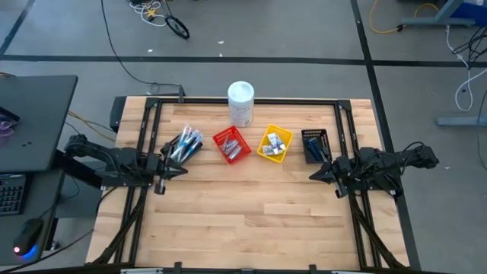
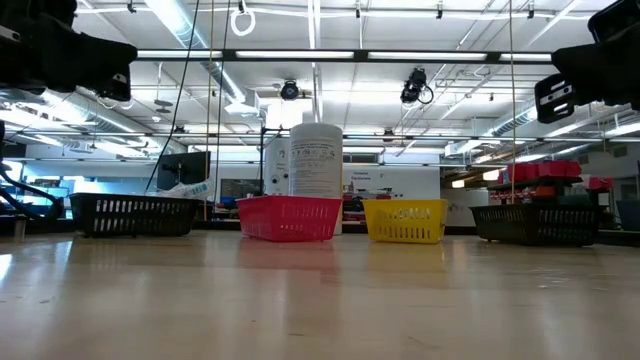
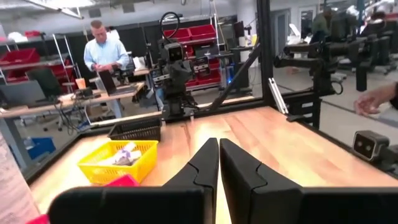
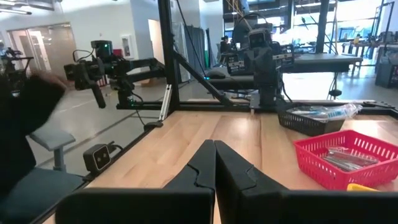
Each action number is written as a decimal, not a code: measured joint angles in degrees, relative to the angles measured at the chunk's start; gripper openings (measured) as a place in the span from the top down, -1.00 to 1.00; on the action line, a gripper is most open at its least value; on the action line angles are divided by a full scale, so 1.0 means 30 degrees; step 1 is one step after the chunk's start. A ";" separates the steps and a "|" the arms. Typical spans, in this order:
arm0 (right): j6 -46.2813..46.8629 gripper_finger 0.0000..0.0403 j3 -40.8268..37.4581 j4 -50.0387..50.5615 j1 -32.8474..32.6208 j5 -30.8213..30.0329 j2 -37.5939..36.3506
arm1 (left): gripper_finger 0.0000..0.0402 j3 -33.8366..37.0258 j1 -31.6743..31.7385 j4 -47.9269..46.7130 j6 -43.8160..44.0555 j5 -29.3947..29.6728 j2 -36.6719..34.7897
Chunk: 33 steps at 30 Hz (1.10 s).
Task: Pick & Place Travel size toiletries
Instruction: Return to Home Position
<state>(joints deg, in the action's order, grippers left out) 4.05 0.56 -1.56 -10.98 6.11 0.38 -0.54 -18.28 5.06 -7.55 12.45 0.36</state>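
The travel size toiletries lie sorted in four small bins in a row across the far half of the table. Blue-white toothbrushes fill the left black bin (image 1: 184, 144). Silvery items lie in the red bin (image 1: 232, 145), small tubes in the yellow bin (image 1: 275, 144), and dark items in the right black bin (image 1: 314, 144). My left gripper (image 1: 185, 169) hovers level and shut just near of the left black bin, holding nothing (image 3: 218, 142). My right gripper (image 1: 312, 176) hovers level and shut near of the right black bin, also holding nothing (image 4: 215, 143).
A tall white canister (image 1: 240, 103) stands behind the red bin at the table's far edge. The near half of the wooden table (image 1: 243, 221) lies bare. A person (image 3: 102, 56) stands beyond the table, and a hand (image 3: 373, 99) shows at its side.
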 joint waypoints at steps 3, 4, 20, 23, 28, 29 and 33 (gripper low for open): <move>0.0000 0.99 0.0000 0.0000 0.0000 0.0006 0.0000 | 0.89 0.0000 0.0000 -0.0006 -0.0621 0.0000 0.0000; 0.0000 0.99 0.0000 0.0000 0.0000 0.0006 0.0000 | 0.89 0.0000 0.0000 -0.0007 -0.0760 0.0000 0.0000; 0.0002 0.99 0.0000 -0.0007 0.0000 0.0003 0.0000 | 0.89 0.0007 0.0000 -0.0006 -0.1070 0.0000 0.0000; 0.0007 0.99 0.0000 -0.0007 0.0004 0.0006 0.0000 | 0.89 0.0007 0.0000 -0.0007 -0.1068 0.0000 0.0000; 0.0007 0.99 0.0000 -0.0007 0.0007 0.0006 0.0000 | 0.89 0.0015 0.0000 -0.0005 -0.1067 0.0000 0.0000; 0.0007 0.99 0.0000 -0.0007 0.0007 0.0006 0.0000 | 0.89 0.0015 0.0000 -0.0005 -0.1067 0.0000 0.0000; 0.0007 0.99 0.0000 -0.0010 0.0006 0.0006 0.0000 | 0.89 0.0015 0.0000 -0.0006 -0.1071 0.0000 0.0000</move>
<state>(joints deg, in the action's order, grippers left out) 4.08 0.56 -1.59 -10.96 6.13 0.38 -0.49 -18.28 5.04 -10.76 12.45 0.36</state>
